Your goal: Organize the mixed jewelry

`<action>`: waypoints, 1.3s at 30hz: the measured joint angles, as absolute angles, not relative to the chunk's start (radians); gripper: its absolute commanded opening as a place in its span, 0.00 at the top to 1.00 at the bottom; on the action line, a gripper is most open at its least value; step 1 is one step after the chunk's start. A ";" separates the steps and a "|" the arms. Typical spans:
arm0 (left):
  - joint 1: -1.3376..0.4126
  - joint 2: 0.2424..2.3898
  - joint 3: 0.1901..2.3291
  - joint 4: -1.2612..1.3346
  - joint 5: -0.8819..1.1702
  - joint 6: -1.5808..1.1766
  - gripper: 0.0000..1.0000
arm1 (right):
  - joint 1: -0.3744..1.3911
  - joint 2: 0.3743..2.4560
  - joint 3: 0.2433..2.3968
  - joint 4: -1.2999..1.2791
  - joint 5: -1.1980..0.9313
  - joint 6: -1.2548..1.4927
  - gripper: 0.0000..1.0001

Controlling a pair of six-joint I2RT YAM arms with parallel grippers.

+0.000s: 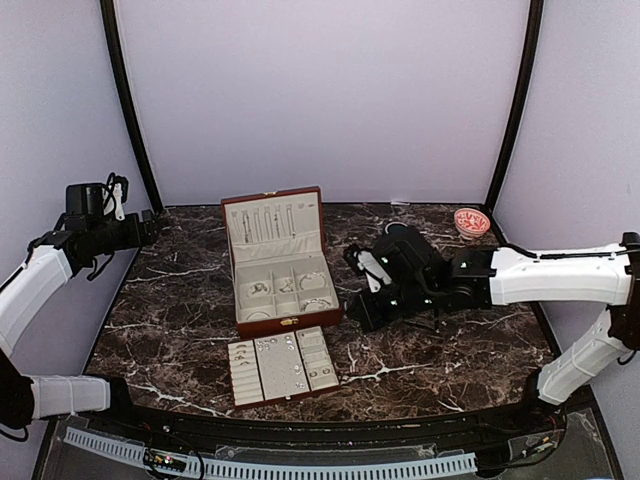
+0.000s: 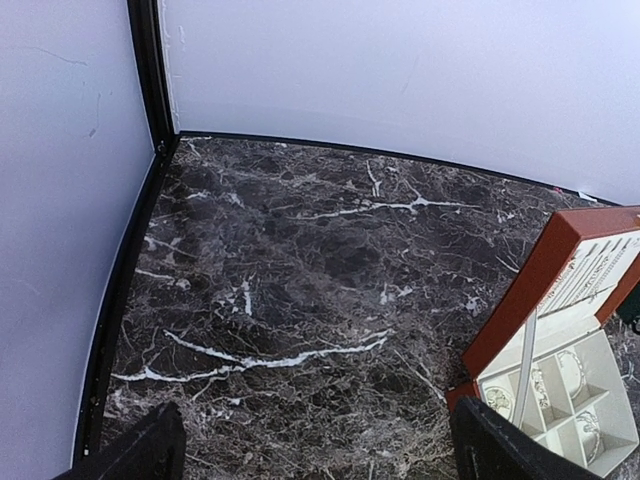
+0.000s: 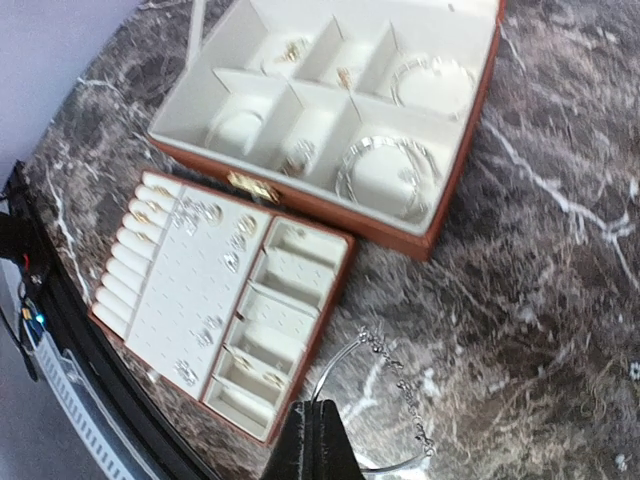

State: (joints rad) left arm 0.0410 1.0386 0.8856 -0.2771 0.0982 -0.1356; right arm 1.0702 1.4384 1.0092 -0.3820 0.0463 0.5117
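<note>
The reddish-brown jewelry box (image 1: 281,268) stands open mid-table, and silvery pieces (image 3: 388,175) lie in its cream compartments. Its removable tray (image 1: 283,366) lies in front, carrying small rings and earrings (image 3: 205,213). My right gripper (image 3: 318,432) is shut on a thin silvery bangle with a chain (image 3: 402,383), held over the marble just right of the tray. In the top view that gripper (image 1: 366,312) hovers beside the box's right front corner. My left gripper (image 2: 320,462) is open and empty, raised at the far left (image 1: 150,228), well away from the box (image 2: 545,275).
A small pink patterned bowl (image 1: 472,221) sits at the back right corner. A dark round object (image 1: 398,230) shows behind the right arm. Black frame posts (image 1: 130,110) rise at the back corners, and the marble table (image 1: 440,350) ends at a black front rail.
</note>
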 measured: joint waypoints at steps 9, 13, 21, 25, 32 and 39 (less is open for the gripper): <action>0.041 1.039 0.881 -0.275 0.117 -0.142 0.05 | 1.041 1.636 1.275 -0.326 0.042 0.426 1.00; 0.041 1.039 0.881 -0.268 0.119 -0.143 0.05 | 1.028 1.766 1.382 -0.322 0.050 0.399 1.00; 0.041 1.039 0.880 -0.263 0.119 -0.143 0.05 | 1.026 1.963 1.553 -0.366 0.075 0.362 1.00; 0.041 1.038 0.880 -0.263 0.118 -0.143 0.05 | 1.026 1.971 1.557 -0.391 0.085 0.349 1.00; 0.041 1.038 0.880 -0.263 0.116 -0.143 0.05 | 1.026 1.971 1.522 -0.410 0.097 0.348 1.00; 0.041 1.038 0.880 -0.263 0.117 -0.143 0.05 | 1.025 1.980 1.513 -0.421 0.123 0.348 1.00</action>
State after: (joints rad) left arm 0.0410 1.0382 0.8799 -0.2626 0.1173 -0.1432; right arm 1.0248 1.9800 1.5131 -0.4206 0.1226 0.3477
